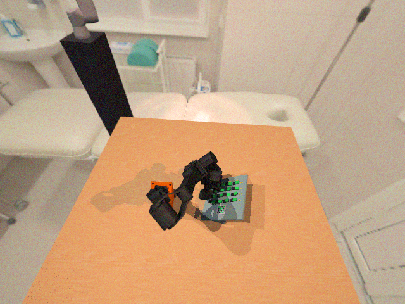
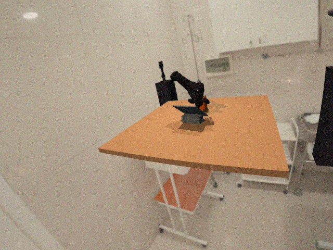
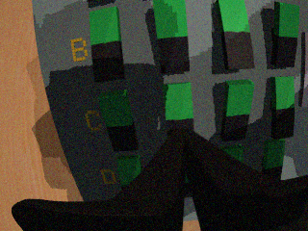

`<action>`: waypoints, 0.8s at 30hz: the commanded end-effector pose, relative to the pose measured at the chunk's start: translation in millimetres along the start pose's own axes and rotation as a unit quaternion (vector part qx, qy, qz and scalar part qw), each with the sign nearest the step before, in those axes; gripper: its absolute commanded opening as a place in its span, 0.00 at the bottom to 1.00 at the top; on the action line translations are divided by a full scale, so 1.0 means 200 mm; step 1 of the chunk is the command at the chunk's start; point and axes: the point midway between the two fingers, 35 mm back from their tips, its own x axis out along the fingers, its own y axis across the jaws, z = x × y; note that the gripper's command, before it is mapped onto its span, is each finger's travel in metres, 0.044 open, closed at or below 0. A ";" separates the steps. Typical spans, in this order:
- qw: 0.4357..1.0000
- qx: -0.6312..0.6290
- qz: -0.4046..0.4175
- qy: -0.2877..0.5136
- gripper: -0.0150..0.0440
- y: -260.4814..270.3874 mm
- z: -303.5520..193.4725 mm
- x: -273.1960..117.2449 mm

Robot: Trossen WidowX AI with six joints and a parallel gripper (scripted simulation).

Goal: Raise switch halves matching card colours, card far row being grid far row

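The grey sloped panel carries a grid of green and dark grey rocker switches; rows B, C and D show in the wrist view. My gripper is shut and empty. Its tips are at the dark near half of the second switch from the left in row C, hiding part of it; contact cannot be told. The fingers hide much of row D. The small card lies on the panel beside the grid; its squares are too small to read surely. The arm hides some switches in the top view.
The panel stands on a grey block on the wooden table. The arm's orange base plate is to the left of the panel in the top view. Arm shadows darken rows C and D.
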 end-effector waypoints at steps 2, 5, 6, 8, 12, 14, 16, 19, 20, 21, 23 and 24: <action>1.000 -0.001 0.001 0.001 0.25 0.00 0.00 0.01; 1.000 -0.001 0.001 0.001 0.25 0.00 0.00 0.01; 1.000 -0.001 0.001 0.001 0.25 0.00 0.00 0.01; 1.000 -0.001 0.001 0.001 0.25 0.00 0.00 0.01; 1.000 -0.001 0.001 0.001 0.25 0.00 0.00 0.01; 1.000 -0.001 0.001 0.001 0.25 0.00 0.00 0.01; 1.000 -0.001 0.001 0.001 0.25 0.00 0.00 0.02; 1.000 -0.001 0.001 0.001 0.25 0.00 0.00 0.02; 1.000 0.001 0.001 0.001 0.25 0.00 0.00 0.01; 1.000 0.001 0.003 0.002 0.25 0.01 0.00 -0.01; 1.000 0.001 0.009 0.008 0.25 0.03 0.00 -0.07; 1.000 0.000 0.011 0.011 0.25 0.04 -0.01 -0.10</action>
